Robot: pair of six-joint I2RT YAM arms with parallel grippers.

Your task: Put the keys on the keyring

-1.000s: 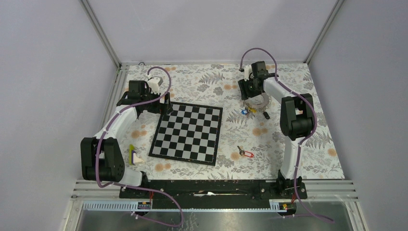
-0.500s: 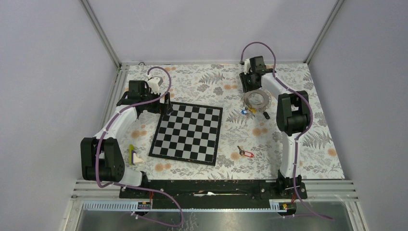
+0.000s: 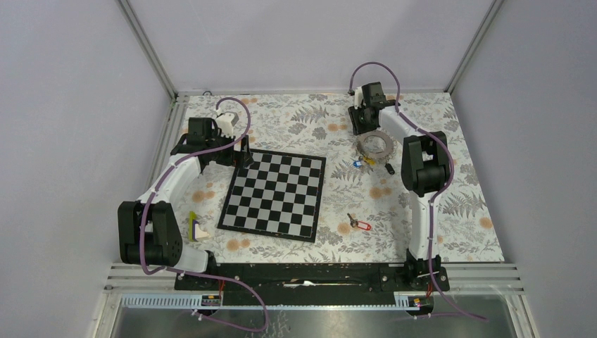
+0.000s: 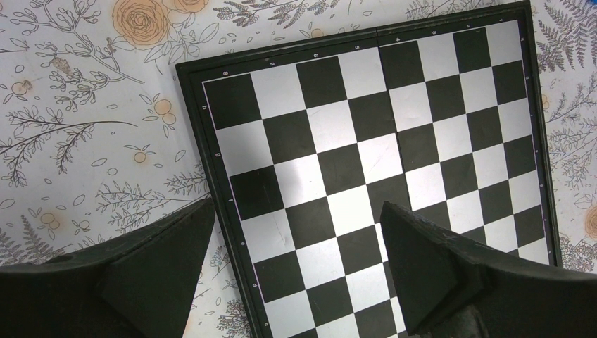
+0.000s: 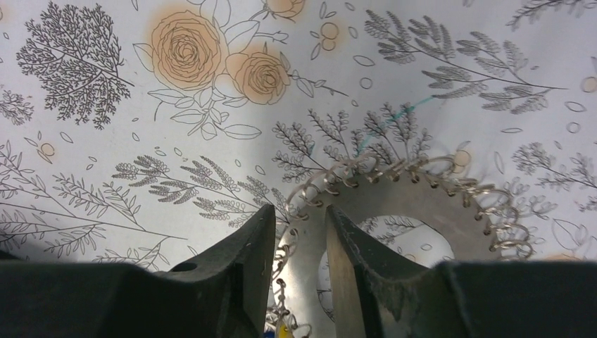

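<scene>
Tiny coordinate marks were printed along the chessboard [image 4: 352,162] border; only the digits 8, 6 and 5 were barely made out.

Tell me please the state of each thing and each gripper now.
keyring: lying flat.
left gripper: open, above the chessboard corner.
right gripper: jaws narrow, astride the keyring rim; grip unclear.
red-tagged key: loose, off the keyring.
blue and yellow keys: beside the keyring; attached or not, unclear.

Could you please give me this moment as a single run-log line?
right fingers straddling keyring band, grip unconfirmed | left fingers open above chessboard corner | red-tagged key not yet on ring
</scene>
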